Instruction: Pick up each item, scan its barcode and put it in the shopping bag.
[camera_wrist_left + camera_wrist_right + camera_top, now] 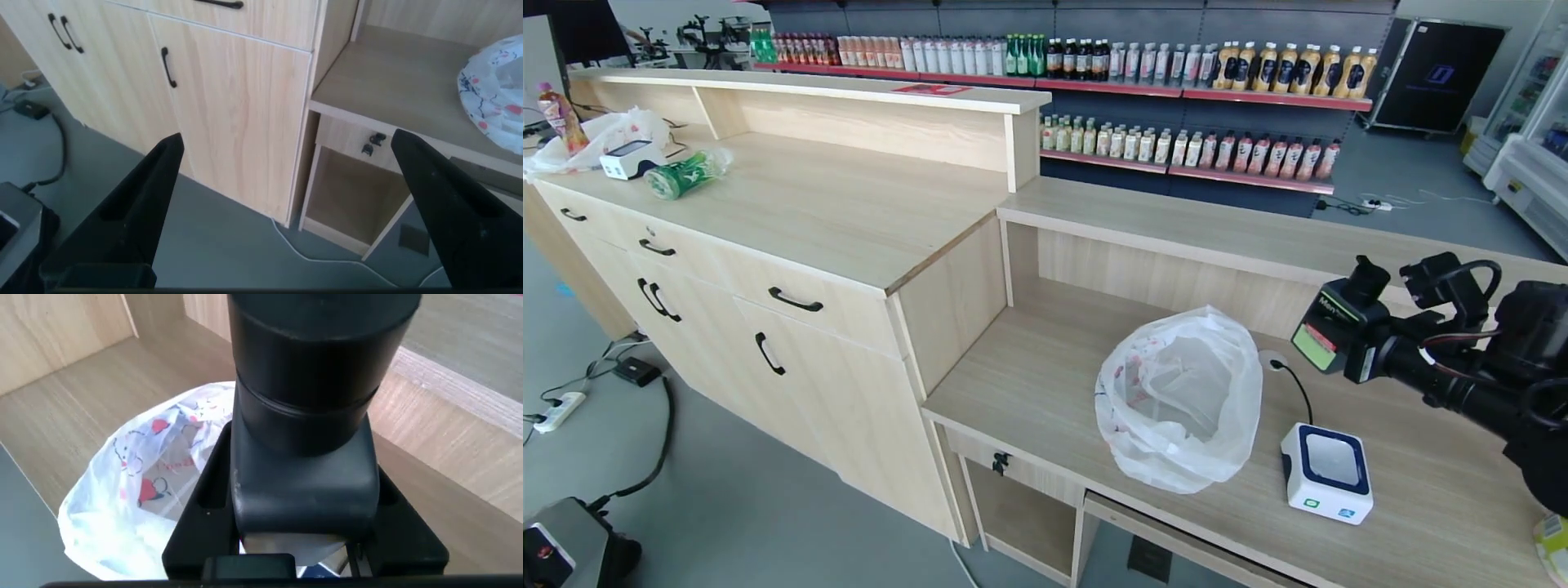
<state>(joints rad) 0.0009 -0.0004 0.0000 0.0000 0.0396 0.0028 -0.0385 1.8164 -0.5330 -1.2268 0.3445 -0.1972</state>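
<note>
Over the lower counter, right gripper clamped on a dark bottle, seemingly a toiletry item, raised near the open shopping bag; scanner standing just beside the bag; left gripper spread apart, grasping nothing, before the cabinet.

The black container with a green and red label, clamped in the right gripper, covers part of the white printed plastic shopping bag in the right wrist view, and a yellow-green package is cut off at the head view's lower right corner.
</note>
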